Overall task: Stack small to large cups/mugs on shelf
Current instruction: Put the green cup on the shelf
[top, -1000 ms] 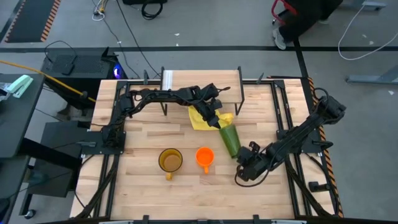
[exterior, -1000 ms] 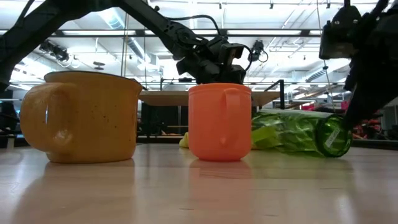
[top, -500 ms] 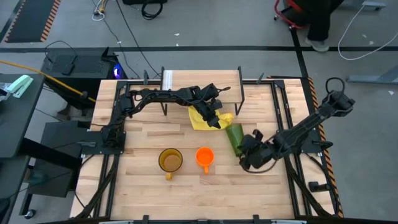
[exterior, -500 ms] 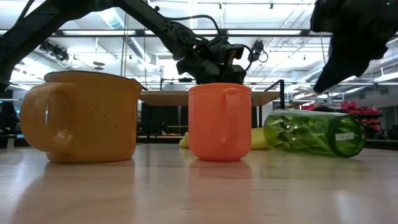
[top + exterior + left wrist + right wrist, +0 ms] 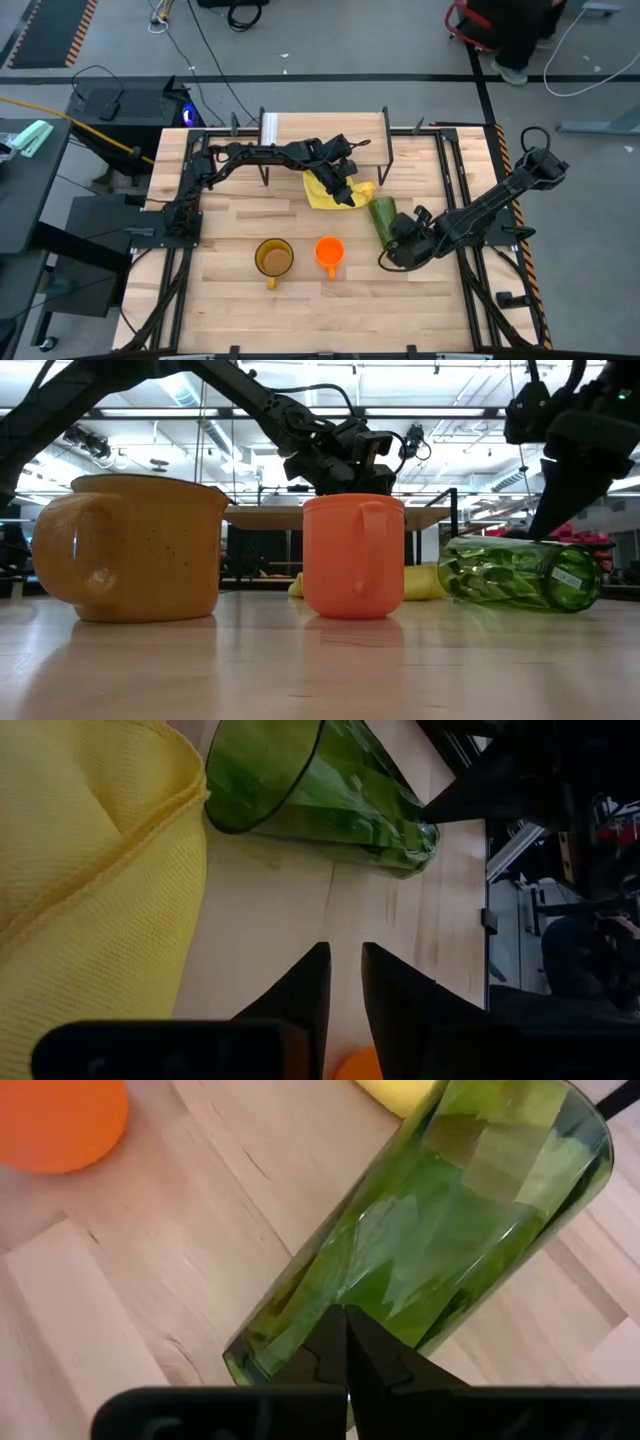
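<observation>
Since a moment ago, the right gripper has lifted a little and moved back over the green tumbler's bottom end, and in the low view the tumbler has rolled a little to the side. The left arm has not moved.

The big wooden table holds everything. At its far edge stands the shelf, a low rack with thin black legs, partly hidden by the left arm.

The yellow cloth lies crumpled in front of the shelf. The left gripper hangs low over it, just beside the tumbler's open mouth. Its two fingers are a little apart, with only a thin gap between them, and they hold nothing.

The green tumbler lies on its side, not standing up. Its open mouth touches the cloth's edge, and its bottom points toward the near right of the table. The right gripper is right at that bottom end, with its fingers pressed tight together. It has nothing between them. I cannot tell if the tips touch the tumbler.

The amber-yellow mug stands upright near the front, with its handle pointing to the front edge. The small orange mug stands just beside it, upright too, between the yellow mug and the tumbler. None of the three is on the shelf yet.
</observation>
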Controlling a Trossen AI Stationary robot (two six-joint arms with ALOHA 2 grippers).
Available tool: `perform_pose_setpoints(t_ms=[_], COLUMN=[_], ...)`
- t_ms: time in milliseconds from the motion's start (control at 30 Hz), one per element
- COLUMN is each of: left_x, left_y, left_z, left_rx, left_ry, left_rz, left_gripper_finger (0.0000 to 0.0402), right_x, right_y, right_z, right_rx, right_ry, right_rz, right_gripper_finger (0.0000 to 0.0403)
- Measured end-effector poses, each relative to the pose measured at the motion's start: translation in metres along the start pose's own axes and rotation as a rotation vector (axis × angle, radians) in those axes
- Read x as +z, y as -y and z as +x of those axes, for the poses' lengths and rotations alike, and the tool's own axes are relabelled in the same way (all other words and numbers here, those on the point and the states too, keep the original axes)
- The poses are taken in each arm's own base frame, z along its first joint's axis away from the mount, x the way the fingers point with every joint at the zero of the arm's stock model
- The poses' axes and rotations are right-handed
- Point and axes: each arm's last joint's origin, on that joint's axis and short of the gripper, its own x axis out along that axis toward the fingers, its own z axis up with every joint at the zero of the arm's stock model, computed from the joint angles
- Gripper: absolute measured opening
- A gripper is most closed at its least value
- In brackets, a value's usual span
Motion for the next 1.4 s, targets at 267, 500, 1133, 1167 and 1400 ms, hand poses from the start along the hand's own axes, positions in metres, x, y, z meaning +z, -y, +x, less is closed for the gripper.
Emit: perform_pose_setpoints(t_ms=[267, 500, 1133, 1167, 1400], left_x=[0.0, -0.002, -0.008, -0.008, -0.008], left_y=[0.0, 0.002, 0.012, 0.012, 0.013], left_z=[0.0, 0.003, 0.012, 0.012, 0.012], left_rx=[-0.001, -0.002, -0.074, -0.075, -0.079], left_ry=[0.0, -0.006, -0.055, -0.055, -0.056], left_rz=[0.001, -0.001, 0.028, 0.029, 0.032], left_gripper_finger=[0.0075, 0.0071, 0.0074, 0.0076, 0.0077], right_x=[-0.022, -0.039, -0.027, -0.026, -0.017], right_y=[-0.01, -0.018, 0.038, 0.043, 0.069], right_z=[-0.012, -0.021, -0.054, -0.056, -0.071], right_rx=[0.069, 0.142, 0.003, 0.005, 0.086], right_ry=[-0.029, -0.073, 0.069, 0.066, 0.025], right_rz=[0.021, 0.014, 0.057, 0.073, 0.188], right_gripper_finger=[0.0002, 0.0003, 0.004, 0.0045, 0.0091])
